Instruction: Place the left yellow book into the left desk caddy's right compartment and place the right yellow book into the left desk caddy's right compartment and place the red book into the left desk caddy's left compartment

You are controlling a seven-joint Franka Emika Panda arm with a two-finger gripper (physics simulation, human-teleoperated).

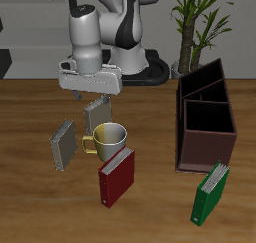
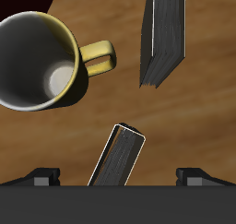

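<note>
My gripper [image 1: 91, 94] is open and empty, just above the left yellow book [image 1: 97, 115], a thin grey striped book standing tilted on the table. In the wrist view this book [image 2: 118, 159] lies between my open fingers [image 2: 41, 177]. The right yellow book [image 1: 63, 144] stands nearer the table's front edge; it also shows in the wrist view [image 2: 164, 39]. The red book [image 1: 116, 177] stands in front of the mug. The dark brown left desk caddy [image 1: 205, 147] stands well off to the side, both sections empty.
A yellow-handled mug [image 1: 108, 139] stands close in front of the left yellow book, and shows in the wrist view [image 2: 41, 66]. A green book [image 1: 210, 192] stands in front of the caddy. A potted plant [image 1: 200, 17] stands behind the caddy.
</note>
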